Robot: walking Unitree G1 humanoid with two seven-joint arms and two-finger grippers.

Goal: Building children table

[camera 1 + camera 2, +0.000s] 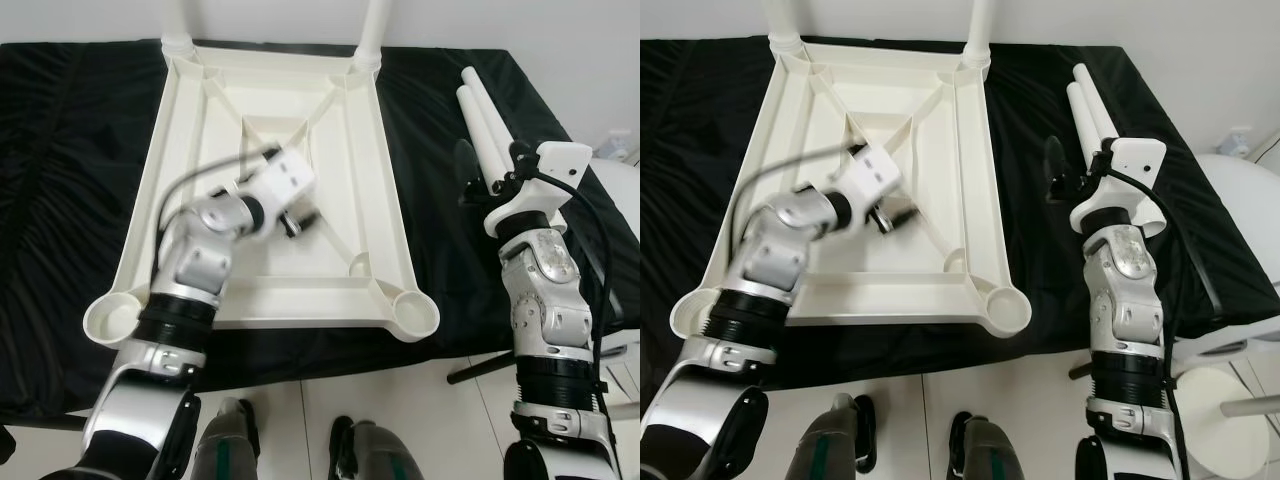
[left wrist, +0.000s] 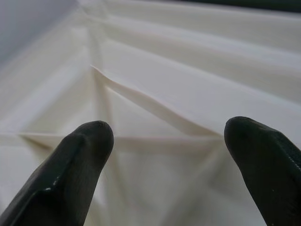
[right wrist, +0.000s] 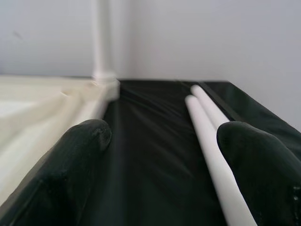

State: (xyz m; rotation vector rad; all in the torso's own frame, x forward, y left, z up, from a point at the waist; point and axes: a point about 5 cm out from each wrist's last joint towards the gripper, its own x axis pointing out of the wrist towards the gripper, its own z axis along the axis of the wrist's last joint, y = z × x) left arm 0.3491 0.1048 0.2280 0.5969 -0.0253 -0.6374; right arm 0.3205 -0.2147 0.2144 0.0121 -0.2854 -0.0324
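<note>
Upturned white plastic table top (image 1: 190,130) lies on black cloth (image 1: 60,150). Left gripper (image 1: 297,220) open over its ribbed centre. Right gripper (image 3: 162,141) open, two loose white tubular legs (image 1: 484,125) just ahead.

Smooth plastic tabletop (image 1: 190,130), wrinkled black cloth (image 1: 70,150)

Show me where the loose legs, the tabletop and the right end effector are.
loose legs (image 1: 485,125), left eye view, middle of the shafts.
tabletop (image 1: 385,190), left eye view, right rim.
right end effector (image 3: 162,155), right wrist view, midway between fingertips.

A black cloth (image 1: 60,180) covers the work surface before a plain white wall (image 3: 188,37), pale floor (image 1: 400,400) below.
</note>
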